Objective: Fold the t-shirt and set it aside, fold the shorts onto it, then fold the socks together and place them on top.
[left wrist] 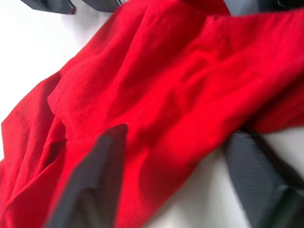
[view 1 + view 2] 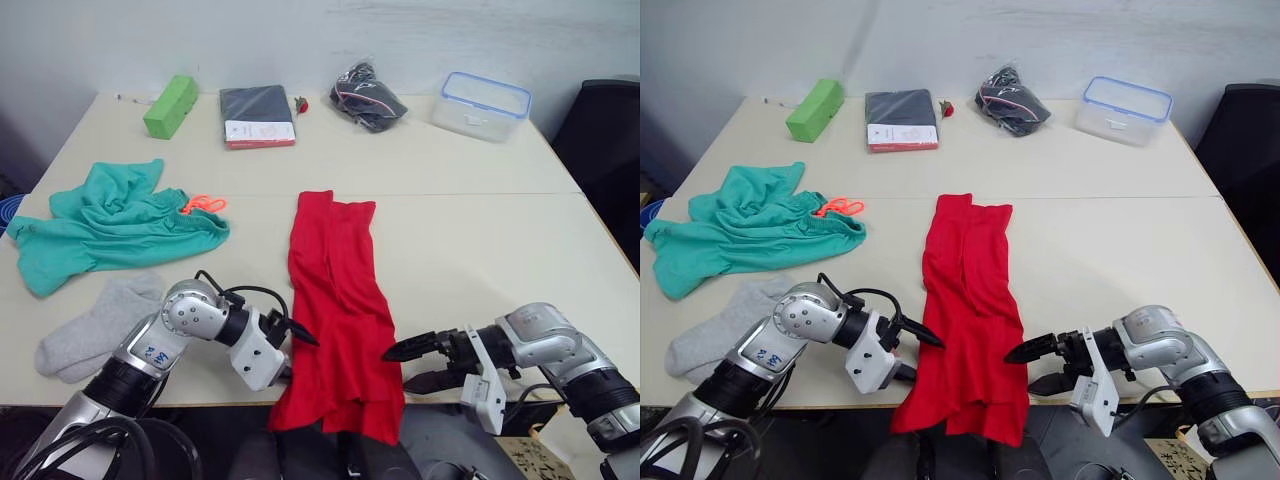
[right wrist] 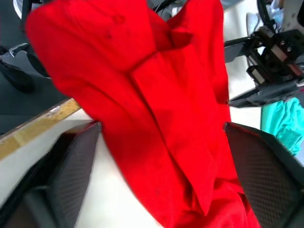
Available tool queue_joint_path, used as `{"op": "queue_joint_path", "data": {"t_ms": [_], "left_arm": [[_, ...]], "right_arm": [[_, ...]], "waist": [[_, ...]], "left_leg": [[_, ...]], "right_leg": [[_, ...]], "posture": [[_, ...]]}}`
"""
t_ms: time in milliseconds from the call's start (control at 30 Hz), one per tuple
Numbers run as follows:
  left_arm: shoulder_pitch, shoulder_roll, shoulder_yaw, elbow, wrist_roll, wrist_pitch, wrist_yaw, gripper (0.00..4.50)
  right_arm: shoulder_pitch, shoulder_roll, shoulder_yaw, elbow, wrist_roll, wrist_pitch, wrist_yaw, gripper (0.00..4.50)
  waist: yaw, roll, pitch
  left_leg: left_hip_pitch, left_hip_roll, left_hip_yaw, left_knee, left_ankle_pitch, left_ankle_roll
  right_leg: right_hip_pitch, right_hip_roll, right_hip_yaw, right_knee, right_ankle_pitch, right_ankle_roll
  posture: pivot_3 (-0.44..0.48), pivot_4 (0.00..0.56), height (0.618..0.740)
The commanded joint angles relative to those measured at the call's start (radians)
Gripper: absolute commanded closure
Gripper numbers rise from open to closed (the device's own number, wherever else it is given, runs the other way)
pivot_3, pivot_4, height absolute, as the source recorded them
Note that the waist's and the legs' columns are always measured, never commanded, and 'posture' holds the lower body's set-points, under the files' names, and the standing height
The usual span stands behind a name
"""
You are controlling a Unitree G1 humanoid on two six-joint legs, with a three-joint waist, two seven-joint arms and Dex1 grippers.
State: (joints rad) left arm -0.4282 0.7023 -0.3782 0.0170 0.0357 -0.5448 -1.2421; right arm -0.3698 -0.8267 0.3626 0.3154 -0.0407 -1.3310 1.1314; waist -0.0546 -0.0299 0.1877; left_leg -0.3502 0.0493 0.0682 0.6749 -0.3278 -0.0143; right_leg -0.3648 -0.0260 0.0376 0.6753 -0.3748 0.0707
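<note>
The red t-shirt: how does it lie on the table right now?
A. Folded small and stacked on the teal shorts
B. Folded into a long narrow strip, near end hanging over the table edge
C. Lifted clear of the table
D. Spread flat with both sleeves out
B: the t-shirt is a long narrow strip, its near end draping past the table edge between the open left end effector and open right end effector.

Head stereo pair looks down over the table; wrist views face the t-shirt closely.

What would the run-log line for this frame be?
stage: t-shirt fold | t-shirt: long strip, near end overhanging table edge | left hand: open | right hand: open | shorts, socks: untouched
</note>
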Motion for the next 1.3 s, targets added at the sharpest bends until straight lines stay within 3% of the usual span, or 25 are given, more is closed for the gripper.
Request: {"op": "queue_joint_path", "data": {"t_ms": [33, 200, 267, 300, 500, 767, 1000, 1100, 1300], "left_arm": [[-0.006, 0.006, -0.007, 0.034, 0.024, -0.003, 0.012, 2.78], [0.008, 0.019, 0.002, 0.020, -0.019, 0.043, -0.005, 4.39], [0.020, 0.024, 0.005, 0.001, -0.034, 0.071, -0.006, 4.50], [0.023, 0.026, 0.007, -0.006, -0.038, 0.080, -0.005, 4.50], [0.040, 0.034, 0.027, -0.053, -0.087, 0.177, -0.009, 4.50], [0.111, 0.150, 0.124, -0.361, -0.398, 0.728, -0.055, 4.50], [0.168, 0.215, 0.188, -0.492, -0.507, 0.942, -0.037, 4.50], [0.173, 0.178, 0.243, -0.503, -0.555, 1.030, 0.055, 4.50], [0.057, 0.045, 0.340, -0.342, -0.641, 1.222, 0.225, 4.50]], "right_arm": [[-0.007, -0.005, 0.035, -0.010, -0.012, 0.050, -0.042, 1.86], [0.028, -0.052, 0.093, -0.088, 0.094, 0.227, -0.024, 3.56], [0.047, -0.070, 0.094, -0.145, 0.143, 0.304, -0.020, 4.32], [0.054, -0.076, 0.091, -0.174, 0.166, 0.347, -0.018, 4.44], [0.101, -0.128, 0.066, -0.322, 0.300, 0.556, 0.038, 4.44], [0.200, -0.255, -0.033, -0.616, 0.588, 1.020, 0.121, 4.44], [0.250, -0.259, -0.150, -0.718, 0.690, 1.227, 0.160, 4.44], [0.214, -0.222, -0.188, -0.705, 0.720, 1.333, 0.128, 4.44], [0.065, -0.128, -0.208, -0.588, 0.733, 1.537, 0.110, 4.44]], "waist": [[-0.001, 0.000, 0.000], [0.002, 0.001, 0.000], [0.002, 0.001, 0.000], [0.002, 0.001, 0.000], [0.002, 0.002, 0.001], [0.002, 0.002, 0.001], [0.002, 0.002, 0.001], [0.005, 0.002, 0.001], [0.010, 0.002, 0.001]], "left_leg": [[0.000, 0.000, 0.000, 0.000, 0.000, 0.000], [-0.001, 0.000, 0.000, 0.000, 0.000, 0.000], [-0.002, 0.000, -0.001, 0.000, 0.000, 0.000], [-0.002, 0.000, -0.001, 0.000, 0.000, 0.000], [-0.003, 0.000, -0.001, -0.001, 0.000, 0.000], [-0.005, 0.000, -0.005, -0.004, 0.000, 0.001], [-0.005, -0.001, -0.006, -0.008, 0.000, 0.001], [-0.005, -0.001, -0.007, -0.009, 0.000, 0.001], [-0.004, -0.001, -0.007, -0.008, 0.000, 0.001]], "right_leg": [[0.000, 0.000, 0.000, 0.000, 0.000, 0.000], [-0.001, -0.001, 0.000, 0.000, 0.000, 0.000], [-0.002, -0.001, -0.001, 0.001, 0.000, 0.000], [-0.002, -0.001, -0.001, 0.000, 0.000, 0.000], [-0.002, -0.001, -0.001, -0.001, 0.000, 0.000], [-0.003, -0.002, -0.003, -0.004, 0.000, 0.000], [0.000, -0.002, -0.005, -0.011, 0.000, 0.000], [0.000, -0.001, -0.005, -0.013, 0.000, 0.000], [0.001, -0.001, -0.005, -0.013, 0.000, 0.000]], "posture": [[0.000, 0.150, 0.740], [0.000, 0.150, 0.740], [0.000, 0.150, 0.740], [0.000, 0.150, 0.740], [0.000, 0.150, 0.740], [0.000, 0.150, 0.740], [0.000, 0.150, 0.740], [0.000, 0.150, 0.740], [0.000, 0.150, 0.740]]}}
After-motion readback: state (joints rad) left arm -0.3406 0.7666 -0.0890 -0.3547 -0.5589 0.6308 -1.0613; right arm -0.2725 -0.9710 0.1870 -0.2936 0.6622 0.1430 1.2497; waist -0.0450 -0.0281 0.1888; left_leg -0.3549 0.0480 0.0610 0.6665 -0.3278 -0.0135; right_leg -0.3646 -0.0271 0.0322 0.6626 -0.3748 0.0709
